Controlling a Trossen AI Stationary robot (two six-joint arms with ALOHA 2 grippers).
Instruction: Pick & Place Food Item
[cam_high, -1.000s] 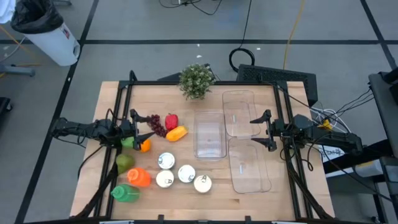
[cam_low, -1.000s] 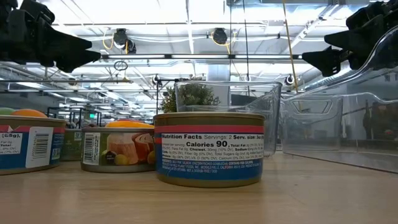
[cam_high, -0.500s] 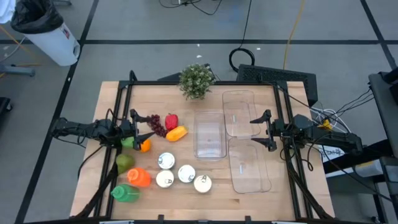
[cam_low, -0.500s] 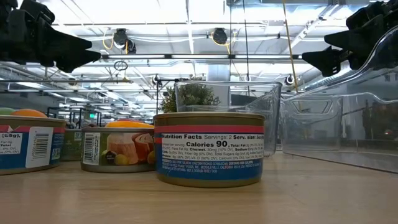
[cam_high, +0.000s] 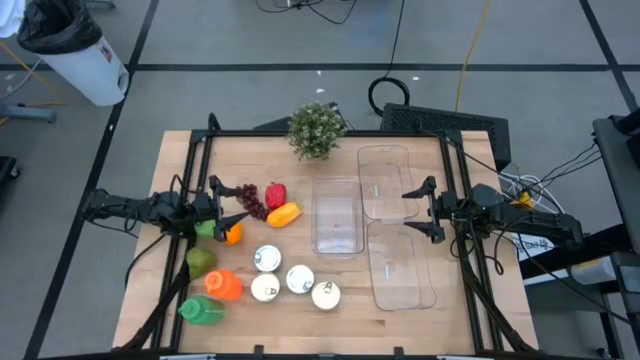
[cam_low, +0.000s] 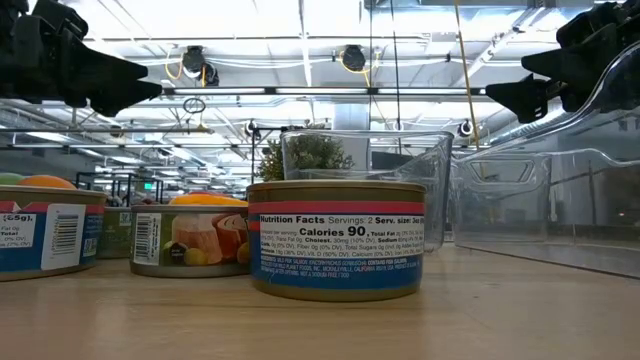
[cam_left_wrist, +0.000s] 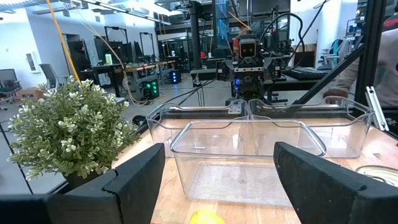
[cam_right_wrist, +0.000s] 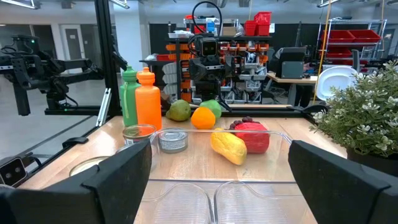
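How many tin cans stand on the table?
4. In the high view, one can stands nearest the fruit, and three sit in a row below it: left, middle, right. None seems hidden.

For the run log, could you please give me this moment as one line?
left gripper: open, above fruit | right gripper: open, above clear bins | cans: on table | nothing held
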